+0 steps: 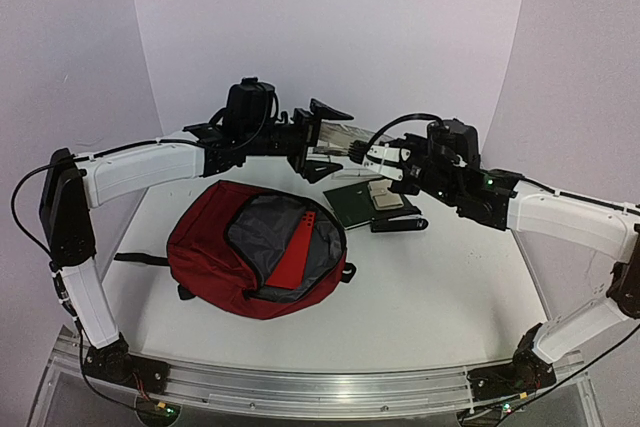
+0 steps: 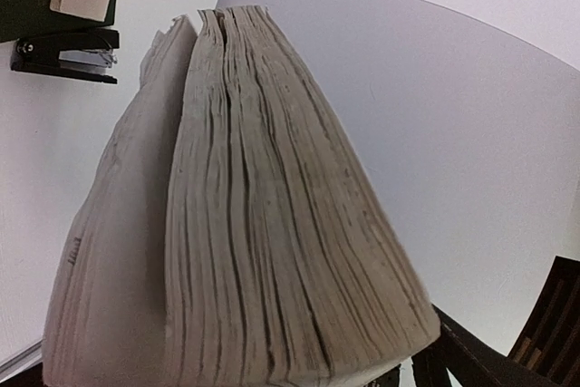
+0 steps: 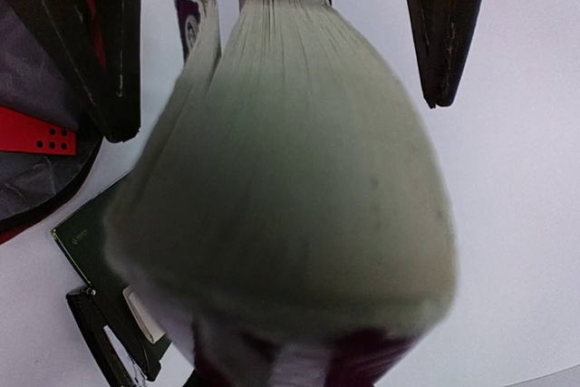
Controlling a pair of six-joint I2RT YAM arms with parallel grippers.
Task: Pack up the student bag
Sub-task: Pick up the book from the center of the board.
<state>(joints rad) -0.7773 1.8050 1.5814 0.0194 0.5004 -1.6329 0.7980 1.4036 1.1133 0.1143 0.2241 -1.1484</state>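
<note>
The student bag (image 1: 215,247) lies unzipped on the table, its grey lining showing and a flat red folder (image 1: 297,247) inside. Above the table behind it hangs a thick paperback book (image 1: 340,137), held level. My right gripper (image 1: 364,152) is shut on its right end; the book hides those fingers in the right wrist view. My left gripper (image 1: 325,139) stands wide open around the book's other end. Its two dark fingers (image 3: 444,24) flank the pages (image 3: 290,133) with a gap on each side. The page edge (image 2: 272,224) fills the left wrist view.
A dark green notebook (image 1: 352,205) lies right of the bag with a beige wallet (image 1: 386,195) on top. A black stapler (image 1: 400,223) sits beside them. A bag strap (image 1: 140,259) trails left. White walls curve round the table's back.
</note>
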